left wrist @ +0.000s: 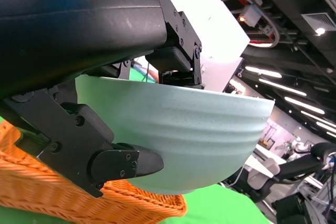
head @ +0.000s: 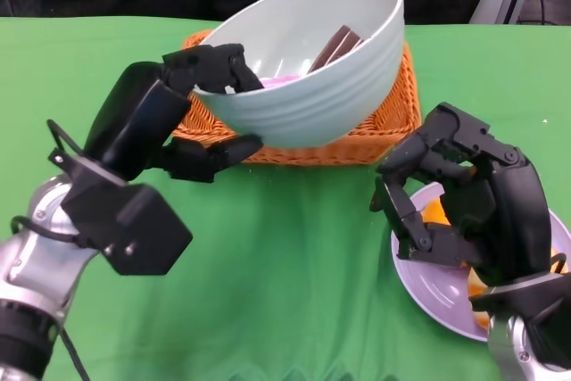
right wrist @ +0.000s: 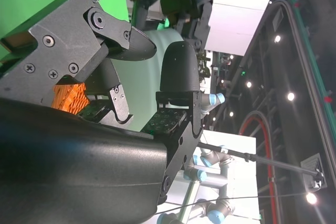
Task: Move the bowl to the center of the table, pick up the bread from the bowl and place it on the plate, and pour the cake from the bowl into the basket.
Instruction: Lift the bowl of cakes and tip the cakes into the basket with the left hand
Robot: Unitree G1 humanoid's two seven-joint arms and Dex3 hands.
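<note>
Two hands: my left hand grips the tilted bowl over the basket (cake inside); my right hand hovers empty, fingers loosely curled, above the plate.

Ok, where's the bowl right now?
In the head view the bowl is lifted and tilted, gripped at its rim by the left hand, just above the orange basket at the table's far centre.

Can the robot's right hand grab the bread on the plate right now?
Not yet: it must first turn downward, come lower and open. The right hand hangs high over the plate, fingers closed and holding nothing, and the orange bread lies well below it. Nothing seems to be between them.
</note>
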